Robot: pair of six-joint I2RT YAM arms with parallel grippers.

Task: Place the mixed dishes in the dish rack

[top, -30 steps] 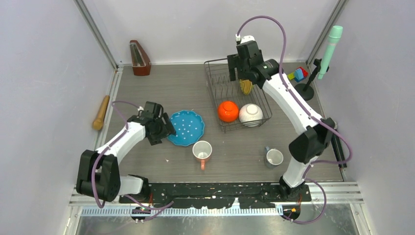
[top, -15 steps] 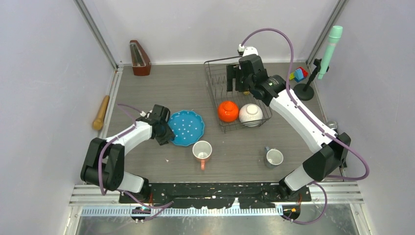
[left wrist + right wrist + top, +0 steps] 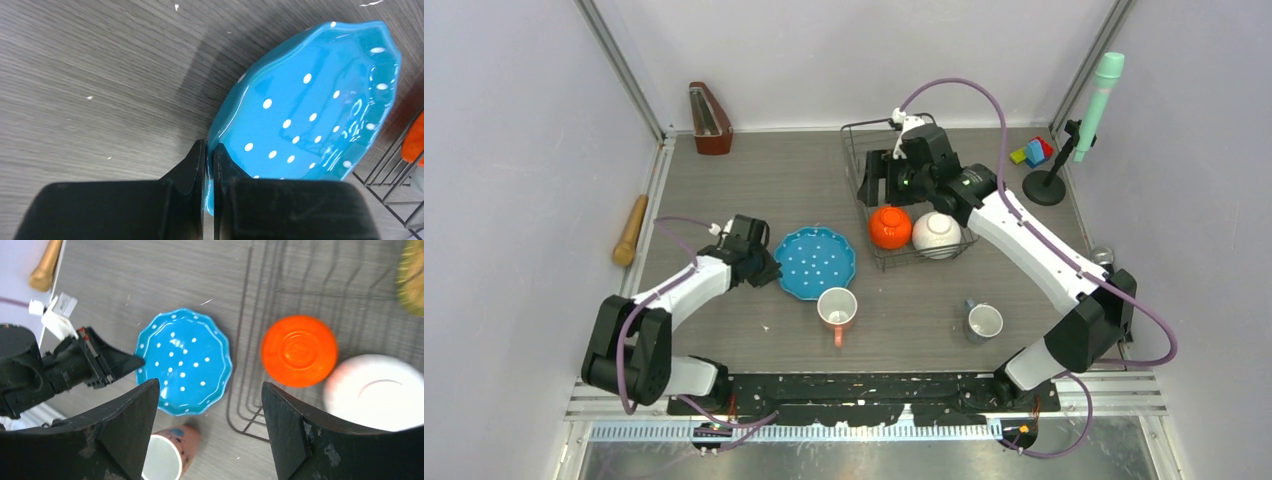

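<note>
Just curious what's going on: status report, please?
Left gripper shut on blue dotted plate rim. Right gripper open over dish rack. Pink mug close beside plate.

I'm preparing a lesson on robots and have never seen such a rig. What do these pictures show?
Two robot arms are bolted at the near edge of a table, loading dishes into a wire dish rack. One picture looks down from above; the other two come from a camera on each wrist. An orange bowl and a white bowl sit upside down in the rack. Outside it are a blue dotted plate, a pink mug and a grey mug, plus a rolling pin by the left wall. The left fingers are pinched shut on the plate's rim. The right fingers hang open and empty above the rack.
</note>
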